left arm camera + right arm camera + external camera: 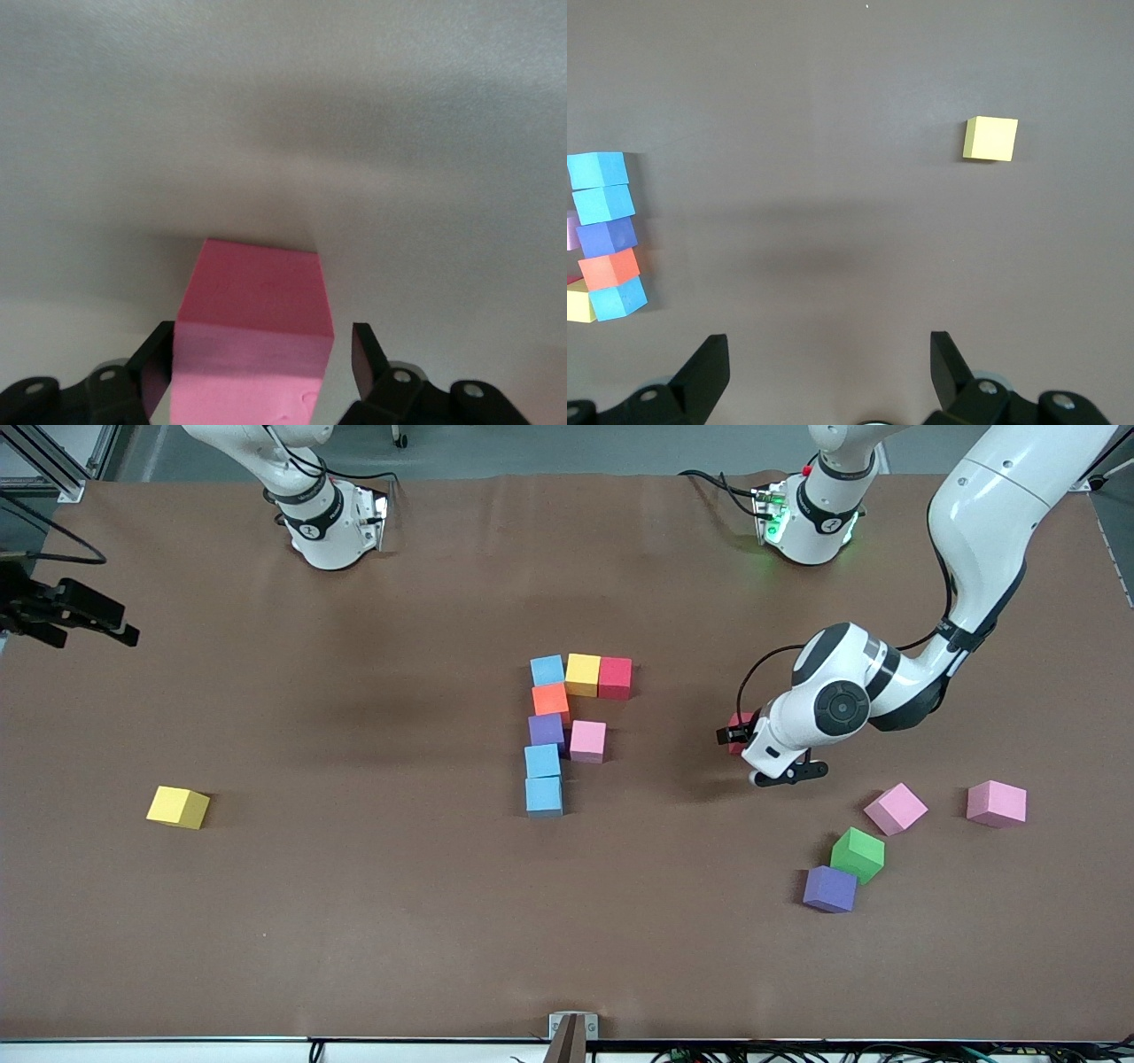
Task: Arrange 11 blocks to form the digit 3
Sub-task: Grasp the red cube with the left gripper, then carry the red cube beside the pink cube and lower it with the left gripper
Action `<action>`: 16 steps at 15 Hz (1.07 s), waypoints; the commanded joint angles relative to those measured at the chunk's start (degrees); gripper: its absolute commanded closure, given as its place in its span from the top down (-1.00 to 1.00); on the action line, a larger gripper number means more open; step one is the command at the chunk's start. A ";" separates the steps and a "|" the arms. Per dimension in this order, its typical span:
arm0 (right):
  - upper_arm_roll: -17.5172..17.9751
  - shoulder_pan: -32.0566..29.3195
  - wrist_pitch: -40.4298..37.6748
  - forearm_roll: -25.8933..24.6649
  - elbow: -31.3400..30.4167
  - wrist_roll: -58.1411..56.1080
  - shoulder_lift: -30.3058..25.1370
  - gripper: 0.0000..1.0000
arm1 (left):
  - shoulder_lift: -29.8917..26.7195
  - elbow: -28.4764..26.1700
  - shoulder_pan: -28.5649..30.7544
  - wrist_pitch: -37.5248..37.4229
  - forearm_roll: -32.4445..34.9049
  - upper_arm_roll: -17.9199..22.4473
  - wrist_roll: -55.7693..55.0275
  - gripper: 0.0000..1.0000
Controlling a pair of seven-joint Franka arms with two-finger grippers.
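Item, the digit 3 (567, 726), partly built at mid-table: I count eight touching cubes, a blue, yellow and red row farthest from the front camera, a column of orange, purple and two blue running toward that camera, and one pink cube beside the purple. Item, loose blocks: a yellow one (178, 807) well apart toward the right arm's end; two pink (896, 808) (996, 803), a green (858, 855) and a purple (830, 889) toward the left arm's end. Item, the left gripper (257, 363), low over a red block (741, 732) between the figure and that loose group; my wrist view shows the block sitting between the fingers with a gap at one side, so I read the jaws as closing in and not yet clamped. Item, the right gripper (828, 367), waiting up over bare table with jaws wide and nothing held. Step in hand, by my judgement: picking the red block. Next I would need a firm squeeze, a clean lift, then carriage to the unfinished middle row beside the pink cube.
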 commanded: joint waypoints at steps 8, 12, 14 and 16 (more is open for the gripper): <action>0.15 3.61 2.22 -7.04 2.83 0.76 -1.18 1.00 | 1.04 6.53 -4.01 1.90 -4.87 0.45 -29.09 -0.71; 0.06 3.34 -0.33 -6.16 9.70 0.84 3.39 1.00 | 2.62 9.97 -7.43 4.97 -8.58 0.53 -48.15 -0.75; 0.06 3.34 -0.15 -6.16 9.70 0.93 3.39 1.00 | 3.32 9.97 -11.12 8.22 -7.89 0.97 -60.61 -0.75; 0.06 3.34 -0.15 -6.16 9.70 0.93 3.39 1.00 | 3.50 9.97 -13.06 9.55 -7.88 1.33 -68.29 -0.75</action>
